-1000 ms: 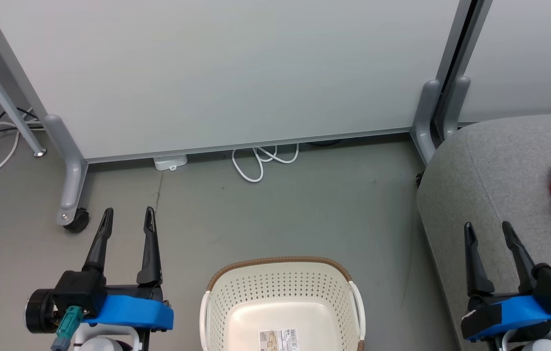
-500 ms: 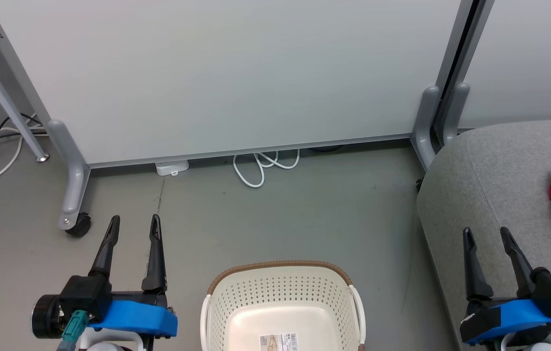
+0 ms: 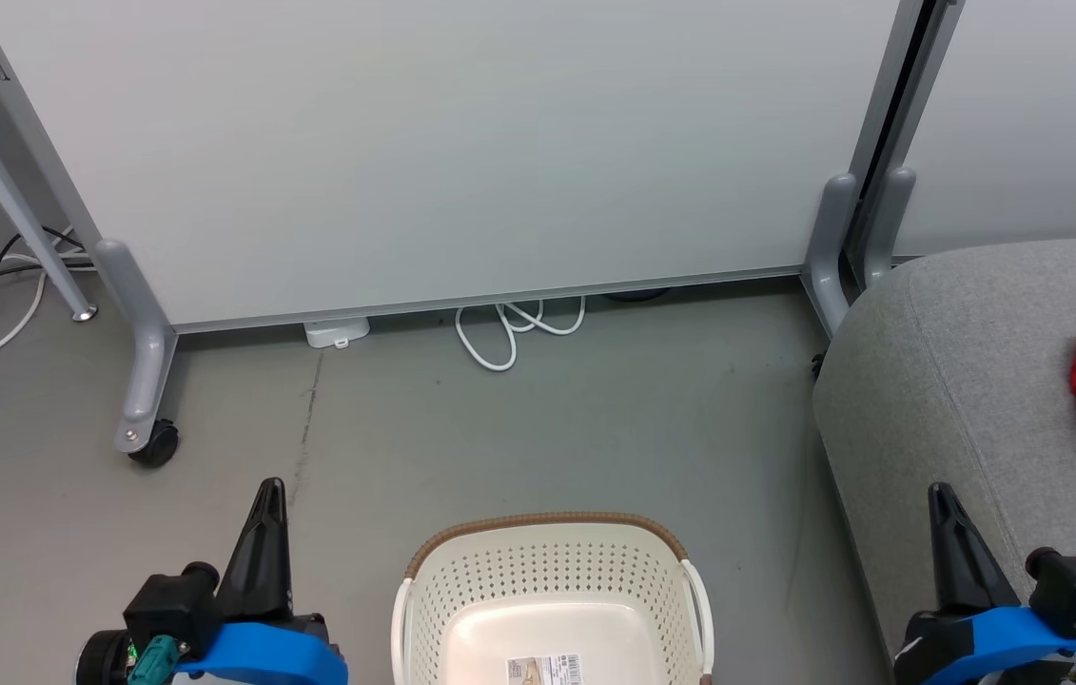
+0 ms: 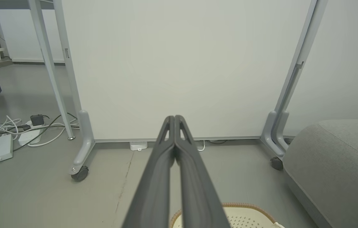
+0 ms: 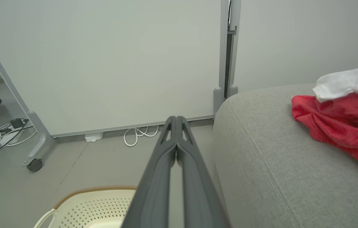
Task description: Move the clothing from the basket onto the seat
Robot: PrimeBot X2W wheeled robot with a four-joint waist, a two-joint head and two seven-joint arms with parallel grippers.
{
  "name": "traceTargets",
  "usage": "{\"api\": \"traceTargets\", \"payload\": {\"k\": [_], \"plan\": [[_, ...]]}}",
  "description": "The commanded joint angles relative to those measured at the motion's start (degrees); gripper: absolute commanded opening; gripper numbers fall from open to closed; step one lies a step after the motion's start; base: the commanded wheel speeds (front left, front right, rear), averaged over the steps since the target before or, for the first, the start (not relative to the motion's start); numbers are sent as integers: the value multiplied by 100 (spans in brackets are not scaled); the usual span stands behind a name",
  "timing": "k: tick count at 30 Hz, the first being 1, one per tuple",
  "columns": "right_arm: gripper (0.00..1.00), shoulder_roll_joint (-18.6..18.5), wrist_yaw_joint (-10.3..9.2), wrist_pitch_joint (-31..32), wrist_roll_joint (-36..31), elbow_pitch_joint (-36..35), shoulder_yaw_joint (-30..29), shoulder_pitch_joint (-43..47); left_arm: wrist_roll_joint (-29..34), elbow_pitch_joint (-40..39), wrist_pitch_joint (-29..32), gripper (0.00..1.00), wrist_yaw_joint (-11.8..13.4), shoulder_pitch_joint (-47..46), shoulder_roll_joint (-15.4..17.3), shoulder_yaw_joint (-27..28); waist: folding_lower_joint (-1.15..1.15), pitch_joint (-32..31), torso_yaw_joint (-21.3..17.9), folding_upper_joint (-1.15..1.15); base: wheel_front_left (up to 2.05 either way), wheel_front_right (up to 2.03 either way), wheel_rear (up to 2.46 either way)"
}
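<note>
Left gripper (image 4: 174, 117), right gripper (image 5: 174, 117): fingers pressed together, empty. Basket (image 3: 547, 520) between them looks bare. Clothing (image 5: 340, 123) on seat (image 5: 277, 164), right of right gripper. Risk: unseen basket half may hide a garment.

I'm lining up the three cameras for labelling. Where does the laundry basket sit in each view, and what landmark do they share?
Head view: the basket is at the bottom centre, cut off by the lower edge.
Left wrist view: the basket is at the bottom edge, right of centre.
Right wrist view: the basket is at the bottom, left of centre.
Shared landmark: the black caster wheel under the partition's foot, left of the basket in every view.
</note>
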Motion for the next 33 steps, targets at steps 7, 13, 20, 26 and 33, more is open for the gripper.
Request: {"api": "traceTargets", "payload": {"k": [7,13,20,26,33], "plan": [[0,-25,0,237,988,-128,-14,-123,-941,-100,226,0,-27,-171,3,130,0,8,-18,0,0,0,0],[0,-28,0,375,1646,-186,18,-124,-1574,-123,373,0,-44,-196,4,185,0,13,-31,0,0,0,0],[0,-32,0,542,2354,-231,34,-141,-2256,-139,539,0,-64,-233,4,257,0,20,-47,0,0,0,0],[0,-35,0,678,2911,-261,42,-162,-2796,-147,675,0,-77,-265,4,316,0,25,-60,0,0,0,0],[0,-38,0,809,3438,-288,47,-184,-3303,-154,802,0,-92,-290,4,367,0,30,-74,0,0,0,0]]}}
